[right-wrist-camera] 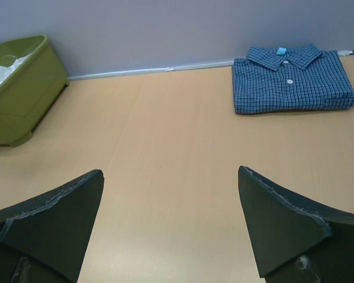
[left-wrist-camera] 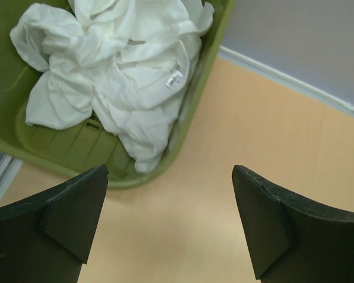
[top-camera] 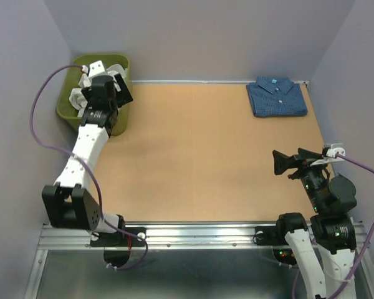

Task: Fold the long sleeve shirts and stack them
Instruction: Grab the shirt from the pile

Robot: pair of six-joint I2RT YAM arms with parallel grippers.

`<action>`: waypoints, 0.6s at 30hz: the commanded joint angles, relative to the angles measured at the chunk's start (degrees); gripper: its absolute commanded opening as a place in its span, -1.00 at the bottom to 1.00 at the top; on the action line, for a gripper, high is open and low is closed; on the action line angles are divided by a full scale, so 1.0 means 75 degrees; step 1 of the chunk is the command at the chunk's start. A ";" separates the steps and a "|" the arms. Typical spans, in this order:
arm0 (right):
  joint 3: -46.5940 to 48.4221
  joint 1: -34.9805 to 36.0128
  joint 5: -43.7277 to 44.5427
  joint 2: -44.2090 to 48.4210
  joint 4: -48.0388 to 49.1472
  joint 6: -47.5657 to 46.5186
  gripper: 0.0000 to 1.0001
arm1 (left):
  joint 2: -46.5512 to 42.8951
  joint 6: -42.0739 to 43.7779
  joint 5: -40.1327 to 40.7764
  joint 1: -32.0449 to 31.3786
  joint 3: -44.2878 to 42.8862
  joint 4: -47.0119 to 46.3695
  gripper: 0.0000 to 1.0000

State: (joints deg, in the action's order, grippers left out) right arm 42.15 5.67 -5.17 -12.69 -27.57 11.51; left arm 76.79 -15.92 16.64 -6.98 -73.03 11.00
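Well, of the left claw [left-wrist-camera: 169, 172], only two dark fingertips [left-wrist-camera: 76, 206] in its own wrist view, both cut off at the bottom edge. From above, hard to separate from the black wrist parts and white pieces crowded over the green bin [right-wrist-camera: 23, 94]. Spread wide, gripping nothing, touching nothing. Between the tips, bare surface [top-camera: 193, 156] just outside the bin's rim. Behind, the left arm reaching from its base to the bin, elbow clearly bent.

Inside the bin, the white shirt [left-wrist-camera: 124, 65]: crumpled and unfolded, a small label showing, one fold pressed against the wall nearest the claw. Top of the heap cropped by the frame, so no telling collar from sleeve.

Then the right claw [top-camera: 293, 160], likewise wide apart and empty, held in the air well away from the bin. Right arm folded back tight above its base, lower links partly out of frame.

Farther out, the dark blue shirt [top-camera: 277, 98]: folded into a neat rectangle, collar up, white buttons showing. Flat on the surface along the same back wall as the bin, at the opposite end, well apart from it.
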 commanded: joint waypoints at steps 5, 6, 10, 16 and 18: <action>-0.0241 0.0052 -0.0236 0.0004 0.0465 0.0094 1.00 | 0.2684 -0.0232 0.0640 0.1340 -0.2459 -0.0401 0.98; -0.0253 0.0064 -0.0260 -0.0019 0.0465 0.0095 1.00 | 0.3232 -0.0290 0.0640 0.1457 -0.2925 -0.0285 0.97; -0.0288 0.0064 -0.0330 -0.0101 0.0489 0.0118 1.00 | 0.4466 -0.0525 0.0862 0.1786 -0.3842 -0.0237 0.97; -0.0276 0.0064 -0.0506 -0.0277 0.0512 0.0083 1.00 | 0.6141 -0.0736 0.1226 0.2044 -0.5003 -0.0448 0.97; -0.0323 0.0064 -0.0541 -0.0324 0.0524 0.0118 1.00 | 0.6667 -0.0795 0.1226 0.2114 -0.5330 -0.0425 0.97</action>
State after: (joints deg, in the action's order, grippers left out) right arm 41.15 5.69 -7.81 -14.17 -26.52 12.05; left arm 123.50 -20.05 23.51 8.16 -107.18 8.86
